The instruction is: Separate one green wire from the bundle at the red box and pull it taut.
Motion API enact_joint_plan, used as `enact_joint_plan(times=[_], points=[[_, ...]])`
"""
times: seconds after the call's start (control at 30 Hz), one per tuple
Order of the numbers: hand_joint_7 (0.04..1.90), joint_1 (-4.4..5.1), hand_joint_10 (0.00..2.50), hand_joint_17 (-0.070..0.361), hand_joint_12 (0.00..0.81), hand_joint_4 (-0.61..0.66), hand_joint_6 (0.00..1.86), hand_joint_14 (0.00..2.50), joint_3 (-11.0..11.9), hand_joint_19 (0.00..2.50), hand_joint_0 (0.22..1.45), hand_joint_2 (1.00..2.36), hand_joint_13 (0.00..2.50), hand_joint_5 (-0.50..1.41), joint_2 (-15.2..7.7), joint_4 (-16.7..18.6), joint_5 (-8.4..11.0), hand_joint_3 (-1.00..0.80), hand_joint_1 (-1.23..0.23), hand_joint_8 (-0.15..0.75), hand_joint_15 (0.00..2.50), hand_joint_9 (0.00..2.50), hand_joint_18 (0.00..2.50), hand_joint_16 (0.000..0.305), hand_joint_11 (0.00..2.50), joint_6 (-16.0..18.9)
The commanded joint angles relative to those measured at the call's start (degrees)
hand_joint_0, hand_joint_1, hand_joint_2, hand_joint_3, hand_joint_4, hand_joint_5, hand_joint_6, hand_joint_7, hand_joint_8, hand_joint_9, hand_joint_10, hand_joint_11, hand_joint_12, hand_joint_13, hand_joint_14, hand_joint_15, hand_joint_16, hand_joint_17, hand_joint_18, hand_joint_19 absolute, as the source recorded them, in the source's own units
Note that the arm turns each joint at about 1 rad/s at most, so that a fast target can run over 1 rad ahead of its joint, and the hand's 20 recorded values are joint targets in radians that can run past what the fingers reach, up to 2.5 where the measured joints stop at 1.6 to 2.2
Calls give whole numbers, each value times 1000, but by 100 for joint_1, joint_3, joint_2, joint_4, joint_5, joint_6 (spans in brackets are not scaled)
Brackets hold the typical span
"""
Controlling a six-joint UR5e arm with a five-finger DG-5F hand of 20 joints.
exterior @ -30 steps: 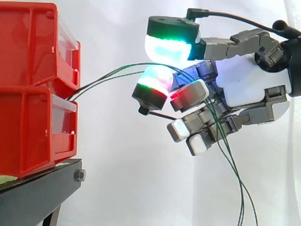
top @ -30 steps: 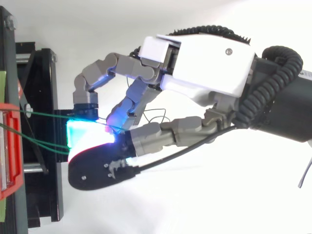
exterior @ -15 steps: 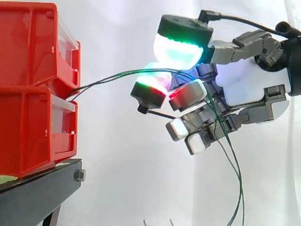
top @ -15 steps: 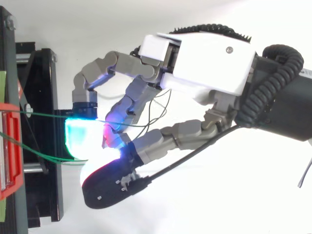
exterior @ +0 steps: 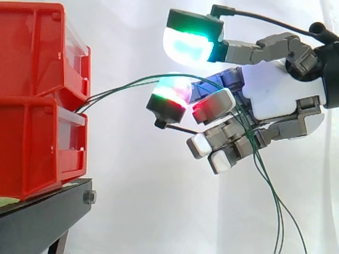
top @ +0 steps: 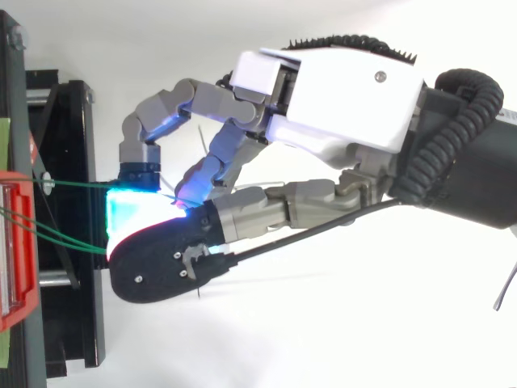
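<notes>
White curtain backs stacked red plastic bins on a black stand, whence thin green wires arc, not yet taut, into the grey-and-white robot hand, its fingers curled round them, thumb standing clear; separation appears in hand, next requiring one wire pinched and drawn back.

I logged a white curtain, evenly lit and softly folded, behind the work area. A black stand with a bolt at its corner sat lower left. Viewed from above, the underlying surface was plain white.
</notes>
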Motion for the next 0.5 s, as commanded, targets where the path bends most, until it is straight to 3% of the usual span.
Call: enact_joint_plan(times=[0.0,0.13,0.23,0.47], points=[[1053,-5,20,108,392,71,846,26,-2,692,594,1007,947,-158,-2,-8,0,-396,-707,245,742,1229,780,48,1375,-9],[1047,-40,19,108,393,76,851,26,-90,691,600,1006,947,-164,-2,9,0,-403,-742,247,749,1223,783,48,1378,-35],[1025,-58,18,110,391,80,854,24,-397,696,574,1002,953,-169,-2,203,0,-472,-730,253,753,1220,791,49,1378,9],[983,-76,17,114,403,94,849,26,-503,694,530,1000,1003,-174,-11,387,9,-500,-668,262,757,1215,814,51,1358,158]])
